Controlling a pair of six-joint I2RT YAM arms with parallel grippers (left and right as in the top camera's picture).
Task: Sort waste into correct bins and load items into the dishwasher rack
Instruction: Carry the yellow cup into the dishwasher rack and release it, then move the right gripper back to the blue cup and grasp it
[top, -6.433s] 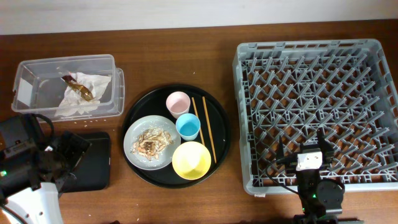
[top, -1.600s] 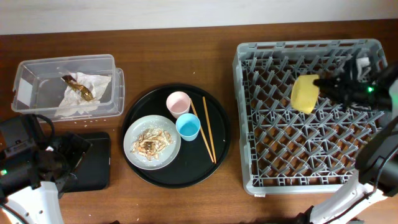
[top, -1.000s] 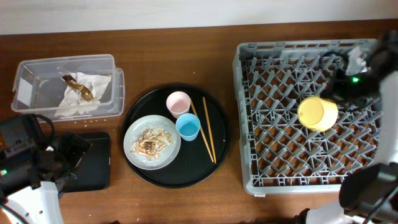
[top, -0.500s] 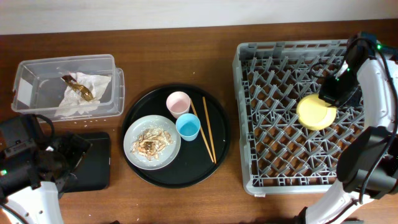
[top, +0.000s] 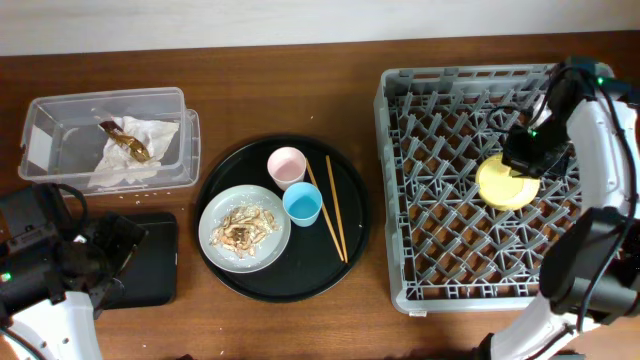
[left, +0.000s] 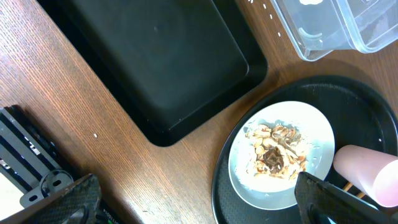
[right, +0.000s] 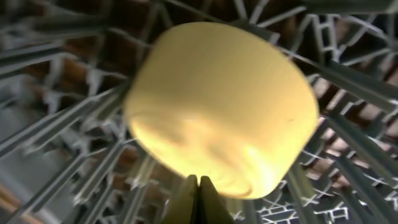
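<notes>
Though crowded, brown wooden table (top: 280, 95), pale backdrop (top: 300, 18).

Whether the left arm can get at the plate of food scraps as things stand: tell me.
Probably yes. The left gripper hangs open beside the plate, above bare wood next to the flat black tray. Nothing stands between them; only the round black tray's low rim lies across the way.
</notes>
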